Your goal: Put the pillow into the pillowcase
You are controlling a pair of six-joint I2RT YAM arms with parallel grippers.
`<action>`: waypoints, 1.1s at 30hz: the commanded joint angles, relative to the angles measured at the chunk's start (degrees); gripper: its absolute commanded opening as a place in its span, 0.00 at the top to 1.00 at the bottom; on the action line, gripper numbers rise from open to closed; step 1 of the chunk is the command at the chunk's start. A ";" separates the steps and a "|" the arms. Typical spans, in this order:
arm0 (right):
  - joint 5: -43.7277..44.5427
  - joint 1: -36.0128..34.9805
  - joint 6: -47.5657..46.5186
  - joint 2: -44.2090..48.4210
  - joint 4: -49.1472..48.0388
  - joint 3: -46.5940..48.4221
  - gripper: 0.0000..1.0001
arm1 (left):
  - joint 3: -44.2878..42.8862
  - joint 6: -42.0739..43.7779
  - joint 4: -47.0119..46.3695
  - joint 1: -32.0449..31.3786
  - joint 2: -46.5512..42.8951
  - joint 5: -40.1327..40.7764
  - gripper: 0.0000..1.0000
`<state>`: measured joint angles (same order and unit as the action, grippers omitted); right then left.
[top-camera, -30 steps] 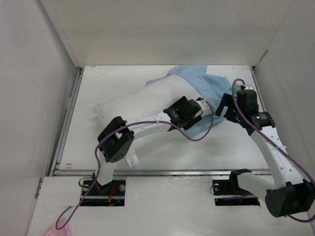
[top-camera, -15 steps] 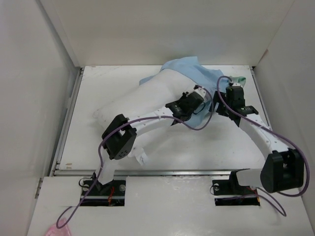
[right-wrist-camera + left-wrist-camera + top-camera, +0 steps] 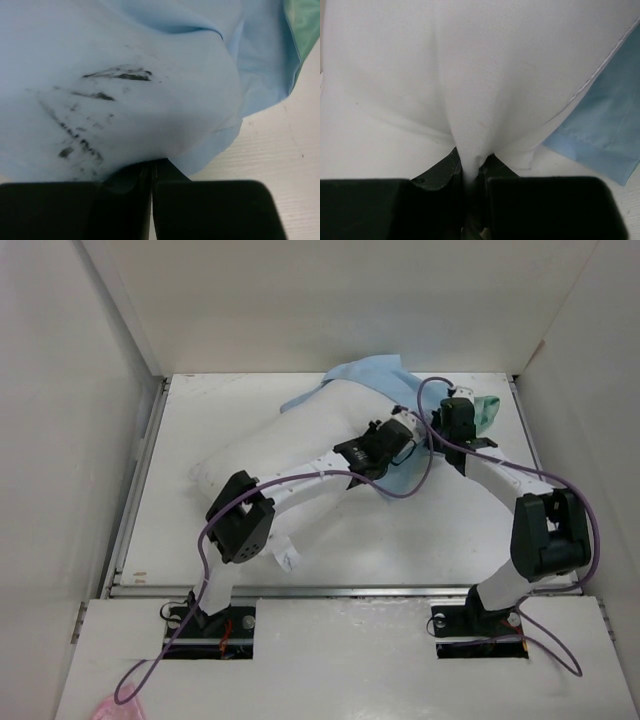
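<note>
walls (image 3: 330, 300): plain white, three sides | table (image 3: 200, 410): white | light: even

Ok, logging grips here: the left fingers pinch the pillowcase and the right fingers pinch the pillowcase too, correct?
No. The left wrist view shows the left fingers pinching a fold of the white pillow, not the pillowcase. The right fingers do pinch the pillowcase.

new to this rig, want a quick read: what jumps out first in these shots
A big white pillow lies slantwise mid-scene, its far end covered by the blue pillowcase at the back. Both arms meet there: the left gripper pinches a fold of pillow, the right gripper a fold of pillowcase. Dark smudges mark the pillowcase just above the right gripper's jaws.
</note>
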<state>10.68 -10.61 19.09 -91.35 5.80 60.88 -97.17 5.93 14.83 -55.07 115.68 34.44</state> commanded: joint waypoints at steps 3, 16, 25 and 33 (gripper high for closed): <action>-1.01 -2.22 -2.30 6.61 -6.59 0.56 1.00 | -4.88 -1.89 -0.77 0.84 -0.72 -0.25 1.00; -25.07 -17.94 -12.40 23.41 3.68 -5.60 1.00 | -21.27 -5.93 3.97 1.37 3.06 -0.77 1.00; -31.21 -24.19 -12.69 14.81 -9.77 -8.08 1.00 | -24.04 -9.45 6.96 1.37 3.06 -6.92 1.00; -0.95 -16.29 -2.76 28.39 3.04 -10.17 0.83 | -13.06 -11.56 4.78 1.37 0.16 -5.61 1.00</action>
<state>0.71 -27.94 15.49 -69.97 3.14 50.94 -111.79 -3.46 26.35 -52.88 119.52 29.26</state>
